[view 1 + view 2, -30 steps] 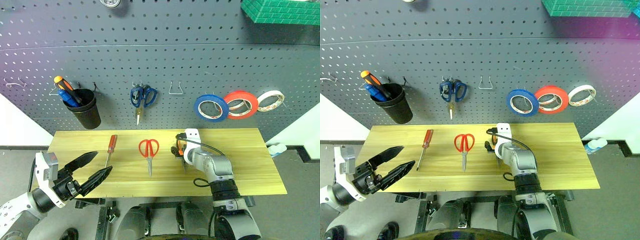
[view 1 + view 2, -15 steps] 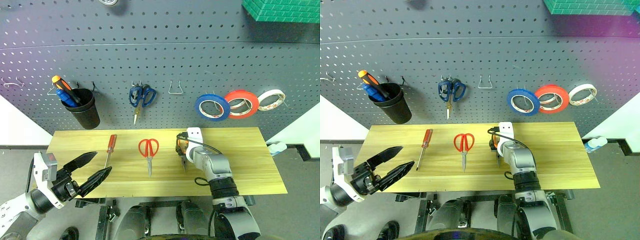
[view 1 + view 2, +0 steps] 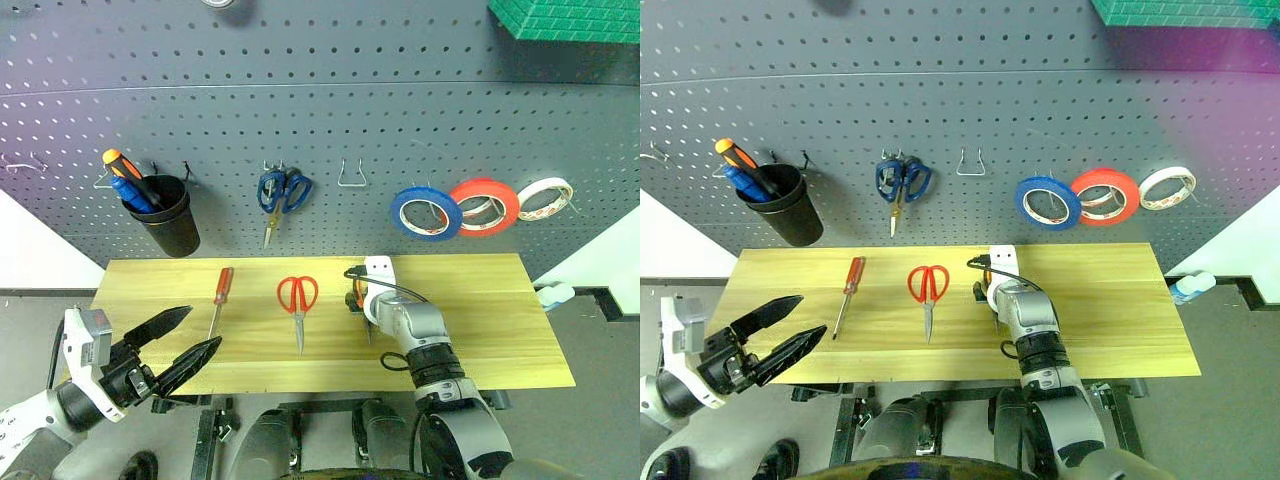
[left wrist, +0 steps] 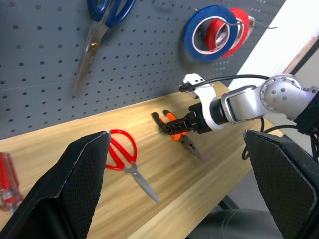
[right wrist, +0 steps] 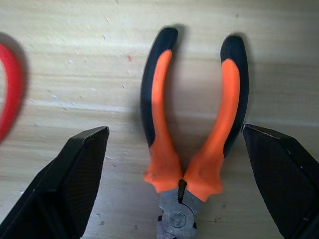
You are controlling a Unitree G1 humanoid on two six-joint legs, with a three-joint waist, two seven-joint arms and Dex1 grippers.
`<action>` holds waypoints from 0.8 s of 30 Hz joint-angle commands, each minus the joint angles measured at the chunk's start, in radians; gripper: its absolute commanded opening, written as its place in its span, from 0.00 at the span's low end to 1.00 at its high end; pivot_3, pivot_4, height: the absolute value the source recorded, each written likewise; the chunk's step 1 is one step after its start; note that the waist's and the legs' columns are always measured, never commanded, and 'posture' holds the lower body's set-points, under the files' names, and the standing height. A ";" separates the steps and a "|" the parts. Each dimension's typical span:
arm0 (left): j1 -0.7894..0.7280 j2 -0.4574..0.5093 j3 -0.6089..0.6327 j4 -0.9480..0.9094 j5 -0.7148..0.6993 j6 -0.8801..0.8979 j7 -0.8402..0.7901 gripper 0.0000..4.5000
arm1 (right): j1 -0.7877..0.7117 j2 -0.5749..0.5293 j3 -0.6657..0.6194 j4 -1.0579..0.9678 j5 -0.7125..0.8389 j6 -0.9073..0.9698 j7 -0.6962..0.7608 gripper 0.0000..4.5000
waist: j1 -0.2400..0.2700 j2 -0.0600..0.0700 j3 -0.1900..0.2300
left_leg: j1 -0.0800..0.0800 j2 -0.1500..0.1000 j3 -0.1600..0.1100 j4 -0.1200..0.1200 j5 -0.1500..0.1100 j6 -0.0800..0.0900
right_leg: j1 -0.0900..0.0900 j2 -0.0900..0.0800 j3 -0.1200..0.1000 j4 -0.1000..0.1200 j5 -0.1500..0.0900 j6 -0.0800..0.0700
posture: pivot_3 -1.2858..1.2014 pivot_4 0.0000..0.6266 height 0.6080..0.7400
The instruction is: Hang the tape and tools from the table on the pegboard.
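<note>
Three tools left on the counter: screwdriver, red scissors, pliers. Blue tape already hangs on the pegboard. My right hand tilts down over the pliers, fingers wide apart astride both handles, not touching yet. Left hand waits level, spread too.

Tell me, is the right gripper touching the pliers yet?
Apart. In the right wrist view, the right gripper is open, its fingers standing either side of the pliers with bare table between.
</note>
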 commanded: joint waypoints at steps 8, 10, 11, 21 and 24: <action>0.025 0.002 0.030 -0.040 -0.026 -0.002 -0.002 1.00 | -0.016 -0.001 -0.005 0.045 -0.027 -0.048 -0.024 0.99 | 0.002 -0.001 0.003 | 0.000 0.000 0.000 0.000 0.000 0.000 | 0.000 0.000 0.000 0.000 0.000 0.000 | 0.59 0.27 0.97; 0.024 0.003 0.028 -0.039 -0.022 -0.004 -0.005 1.00 | -0.018 -0.001 -0.004 0.047 -0.040 -0.039 -0.046 0.91 | 0.003 -0.001 0.003 | 0.000 0.000 0.000 0.000 0.000 0.000 | 0.000 0.000 0.000 0.000 0.000 0.000 | 0.59 0.27 0.97; 0.022 0.005 0.027 -0.037 -0.021 -0.003 -0.006 1.00 | -0.017 -0.003 0.003 0.048 -0.045 -0.037 -0.044 0.86 | 0.003 -0.001 0.003 | 0.000 0.000 0.000 0.000 0.000 0.000 | 0.000 0.000 0.000 0.000 0.000 0.000 | 0.59 0.27 0.97; 0.015 0.006 0.021 -0.028 -0.018 -0.003 -0.013 1.00 | -0.020 -0.010 0.022 0.054 -0.071 -0.046 -0.036 0.47 | 0.019 -0.001 0.003 | 0.000 0.000 0.000 0.000 0.000 0.000 | 0.000 0.000 0.000 0.000 0.000 0.000 | 0.59 0.26 0.97; 0.008 0.007 0.016 -0.024 -0.017 -0.002 -0.012 1.00 | -0.017 -0.017 0.025 0.048 -0.066 -0.059 -0.012 0.47 | 0.018 -0.001 0.003 | 0.000 0.000 0.000 0.000 0.000 0.000 | 0.000 0.000 0.000 0.000 0.000 0.000 | 0.59 0.26 0.97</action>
